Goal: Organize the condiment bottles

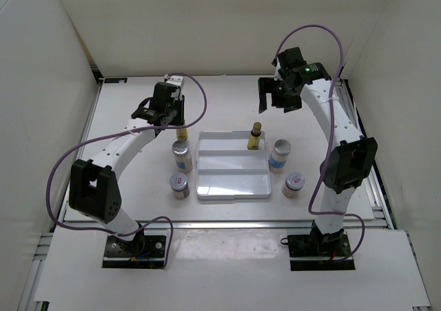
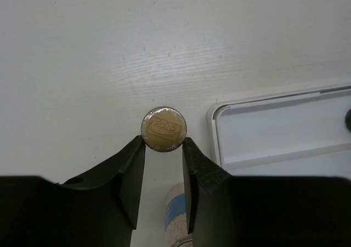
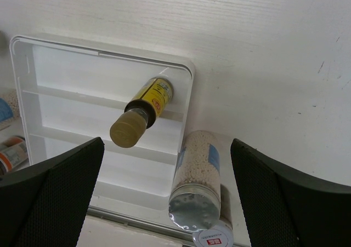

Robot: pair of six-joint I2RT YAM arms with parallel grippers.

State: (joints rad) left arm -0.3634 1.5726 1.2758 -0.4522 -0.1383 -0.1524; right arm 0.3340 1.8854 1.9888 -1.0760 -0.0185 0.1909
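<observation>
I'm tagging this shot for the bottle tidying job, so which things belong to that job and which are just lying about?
Job: right yellow bottle; left yellow bottle, between the left fingers; left blue-labelled bottle; right blue-labelled bottle; left red-labelled jar; right red-labelled jar; white tray.
Other: table.

A high camera above the near edge looks down on the whole table (image 1: pixel 138 111). Both wrist cameras look down closely, sharing the white tray (image 1: pixel 231 183).
</observation>
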